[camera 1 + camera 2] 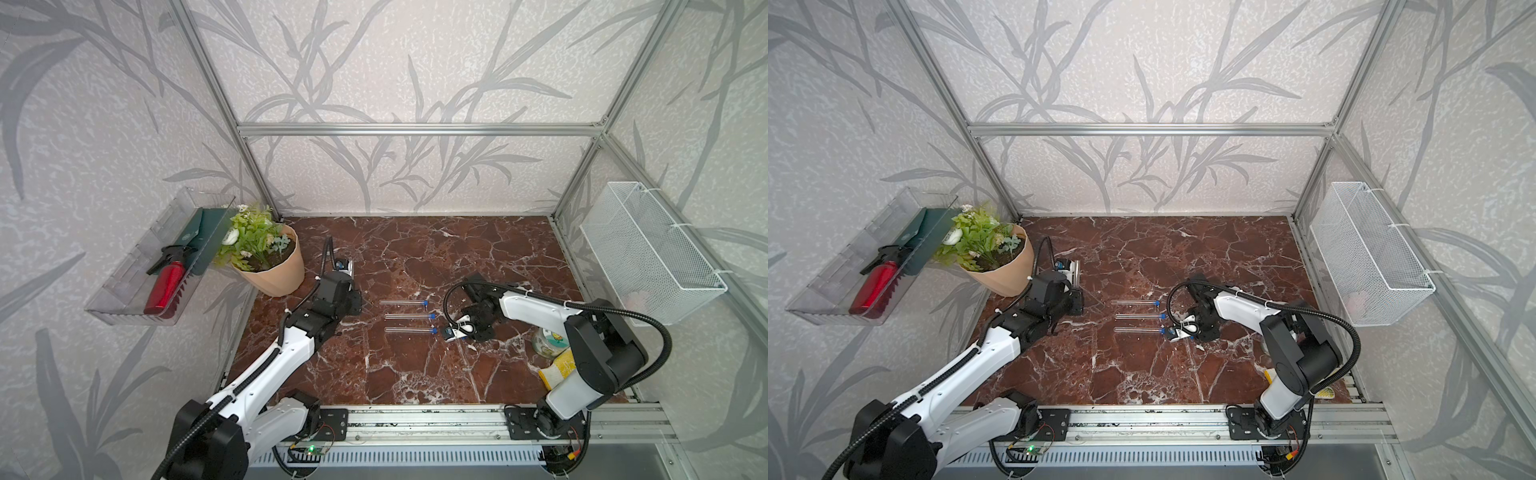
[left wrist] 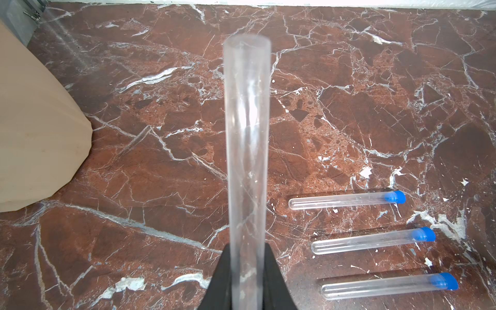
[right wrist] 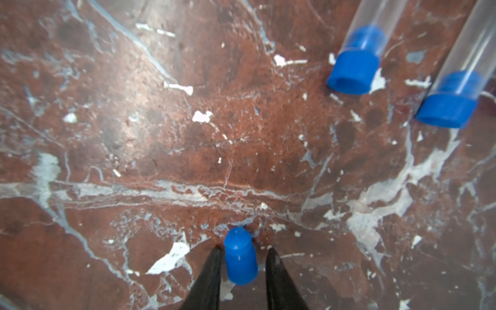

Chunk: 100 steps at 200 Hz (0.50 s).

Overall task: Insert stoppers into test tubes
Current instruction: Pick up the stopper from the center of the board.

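Note:
Three test tubes (image 1: 409, 316) lie side by side on the marble table (image 1: 395, 374), each with a blue stopper (image 1: 432, 316) in its right end; the left wrist view shows them too (image 2: 370, 241). My left gripper (image 2: 247, 249) is shut on another clear test tube (image 2: 247, 134), whose open mouth points away from the jaws. A loose blue stopper (image 3: 240, 259) lies on the table between the fingers of my right gripper (image 3: 244, 251). One finger touches it and a small gap shows at the other. Two stoppered tube ends (image 3: 351, 72) lie just beyond.
A potted plant (image 1: 266, 257) stands at the back left, close to the left arm. A jar (image 1: 546, 340) and a yellow sponge (image 1: 559, 365) sit by the right arm's base. A clear shelf with a red spray bottle (image 1: 166, 286) and a white wire basket (image 1: 648, 249) hang on the side walls.

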Tool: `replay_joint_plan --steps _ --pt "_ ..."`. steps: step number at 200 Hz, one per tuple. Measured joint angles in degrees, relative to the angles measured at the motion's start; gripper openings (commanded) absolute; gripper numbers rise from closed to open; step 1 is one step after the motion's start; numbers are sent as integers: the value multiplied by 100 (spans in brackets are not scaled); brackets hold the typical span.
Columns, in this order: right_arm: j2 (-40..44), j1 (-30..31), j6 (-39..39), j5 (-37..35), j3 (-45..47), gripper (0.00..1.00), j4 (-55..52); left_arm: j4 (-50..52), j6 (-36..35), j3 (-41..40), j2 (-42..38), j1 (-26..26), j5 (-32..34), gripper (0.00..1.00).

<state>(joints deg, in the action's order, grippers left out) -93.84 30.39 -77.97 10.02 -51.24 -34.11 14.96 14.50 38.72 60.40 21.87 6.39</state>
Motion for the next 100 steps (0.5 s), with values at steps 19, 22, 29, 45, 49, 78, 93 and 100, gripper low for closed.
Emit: replay_joint_plan --steps 19,22,29,45,49,78,93,100 --pt "-9 0 9 -4 0 26 -2 2 -9 -35 -24 0 2 0" --pt "-9 0 7 -4 0 26 -2 4 -9 -44 -31 0 2 0" --pt "-11 0 9 -4 0 25 -2 4 -17 -59 -44 0 2 0" --pt "-20 0 17 -2 0 23 0 22 -42 -66 -63 0 2 0" --pt "-22 0 31 -4 0 23 -2 26 -44 -66 -70 0 2 0" --pt "-44 -2 61 0 -15 20 -20 46 -61 -87 -149 0 2 0" --pt "-76 -2 87 2 -57 19 -52 76 -81 -111 -203 0 7 0" --pt "-96 -2 101 0 -76 19 -55 87 -92 -122 -227 0 7 0"
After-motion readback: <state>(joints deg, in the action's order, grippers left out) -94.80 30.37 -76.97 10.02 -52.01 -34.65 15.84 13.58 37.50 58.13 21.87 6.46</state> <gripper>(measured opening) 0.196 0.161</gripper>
